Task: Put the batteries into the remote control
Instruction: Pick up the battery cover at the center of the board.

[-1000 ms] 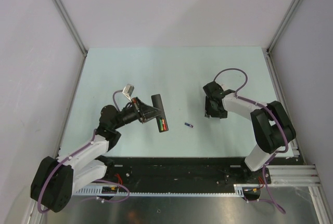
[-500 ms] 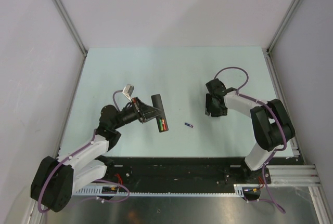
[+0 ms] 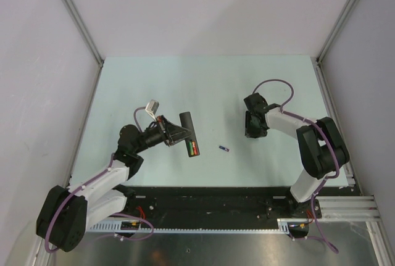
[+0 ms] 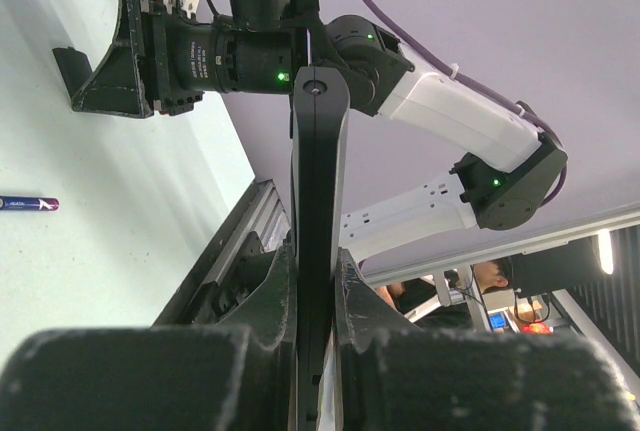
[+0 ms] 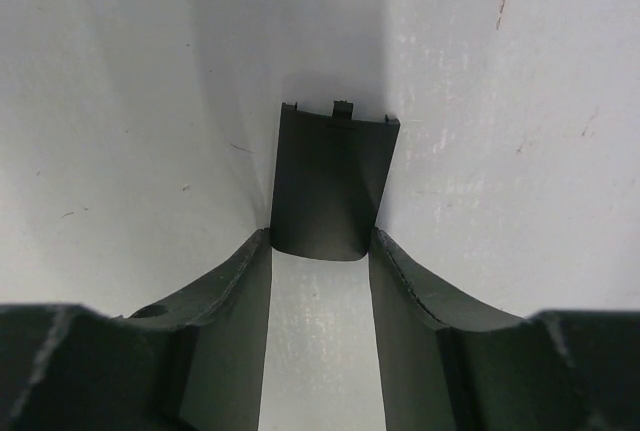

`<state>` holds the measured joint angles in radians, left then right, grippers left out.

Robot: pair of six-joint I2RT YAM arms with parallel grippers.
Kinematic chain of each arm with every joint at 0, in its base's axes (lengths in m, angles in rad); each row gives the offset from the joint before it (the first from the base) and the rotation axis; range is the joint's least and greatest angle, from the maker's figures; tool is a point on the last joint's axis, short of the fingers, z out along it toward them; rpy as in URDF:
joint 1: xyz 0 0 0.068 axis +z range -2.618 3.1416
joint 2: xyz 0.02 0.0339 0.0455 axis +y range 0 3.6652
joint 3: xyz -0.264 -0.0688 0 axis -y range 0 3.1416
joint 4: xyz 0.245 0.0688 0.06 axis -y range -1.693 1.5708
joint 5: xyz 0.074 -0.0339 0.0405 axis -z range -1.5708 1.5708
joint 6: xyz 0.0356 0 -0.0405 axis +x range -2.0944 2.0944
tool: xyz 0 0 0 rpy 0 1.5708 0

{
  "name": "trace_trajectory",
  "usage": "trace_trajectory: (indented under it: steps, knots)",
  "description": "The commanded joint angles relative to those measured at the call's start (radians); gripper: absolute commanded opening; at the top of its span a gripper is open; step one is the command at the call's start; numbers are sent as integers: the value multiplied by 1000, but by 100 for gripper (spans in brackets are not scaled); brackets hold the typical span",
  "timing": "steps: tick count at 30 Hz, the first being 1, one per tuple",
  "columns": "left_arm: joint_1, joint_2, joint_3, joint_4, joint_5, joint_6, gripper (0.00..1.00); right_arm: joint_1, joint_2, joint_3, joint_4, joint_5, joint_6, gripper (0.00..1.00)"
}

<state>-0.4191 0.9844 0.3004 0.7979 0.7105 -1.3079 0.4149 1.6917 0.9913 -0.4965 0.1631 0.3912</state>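
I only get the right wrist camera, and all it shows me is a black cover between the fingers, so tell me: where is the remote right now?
Observer: The left gripper is shut on the remote control.
Operator: Any batteries in it?
Observer: Yes, the top view shows the green and red batteries sitting in its recess.
Operator: Anything loose nearby?
Observer: One blue-purple battery lies on the table, just right of the remote.

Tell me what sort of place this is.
Probably a robotics lab test cell: two robot arms bolted beside a pale table, boxed in by white panels on metal posts.
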Motion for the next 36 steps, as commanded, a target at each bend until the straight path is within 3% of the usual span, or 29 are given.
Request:
trace_trajectory:
  steps: [1, 8, 13, 28, 36]
  knots:
    - [8, -3, 3, 27, 3, 25, 0, 1, 20, 3, -24, 7, 12, 37]
    - [8, -3, 8, 24, 6, 30, 0, -1, 26, 1, -20, 9, 52, 57]
    - [8, -3, 5, 21, 7, 30, 0, 1, 25, 1, -11, -8, 119, 59]
    - [11, -21, -7, 11, 12, 39, 0, 22, 48, -10, -8, -11, 181, 46]
    - [16, -20, -6, 9, 12, 41, 0, 25, 17, -34, -11, 10, 176, 22]
